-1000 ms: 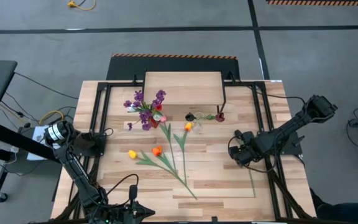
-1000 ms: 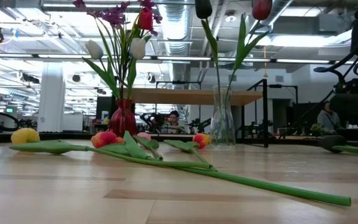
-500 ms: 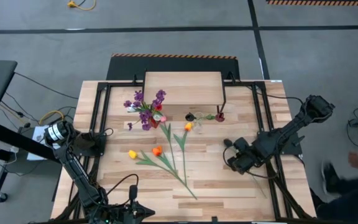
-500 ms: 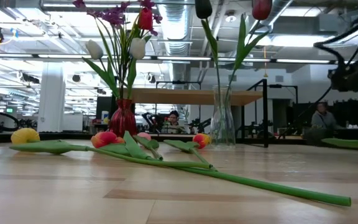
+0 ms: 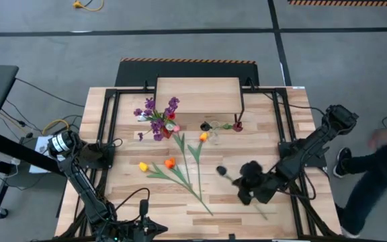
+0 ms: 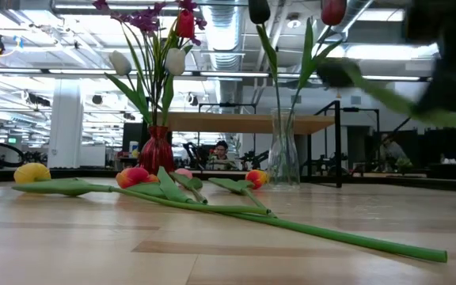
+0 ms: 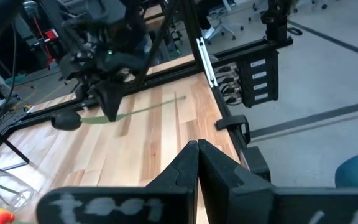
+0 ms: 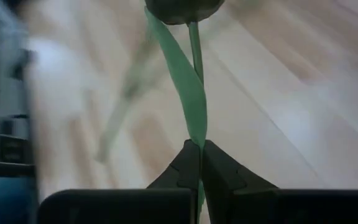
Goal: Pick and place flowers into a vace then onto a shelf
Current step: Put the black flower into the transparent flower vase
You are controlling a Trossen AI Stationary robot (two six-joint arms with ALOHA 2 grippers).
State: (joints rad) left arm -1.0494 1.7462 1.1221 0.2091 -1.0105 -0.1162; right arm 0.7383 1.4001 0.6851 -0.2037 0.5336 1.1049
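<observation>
My right gripper hangs over the table's near right part, shut on a dark maroon tulip, one of the flowers. A red vase holds purple sprigs. Next to it, a clear glass vase holds two tulips. Both vases stand on the table in front of the shelf. A yellow tulip and two orange tulips lie flat on the tabletop with their long stems. My left gripper waits shut at the near left edge. My right gripper pinches the tulip's green stem between its two fingers, about a third of the way down from the head, with a leaf running in beside it. The fingers slant down and lie across the stem. The tulip is lifted clear of the table, tilted, its head toward the table's left.
Black frame rails run along the table's left and right sides. A person moves just past the table's right edge. Bare planks lie along the near edge, right of the lying stems.
My right gripper has gone from the table's right side toward the near edge and the middle. It has risen and turned about. The dark tulip, which lay on the table at the right, now hangs clear of it with its head swung toward the left.
</observation>
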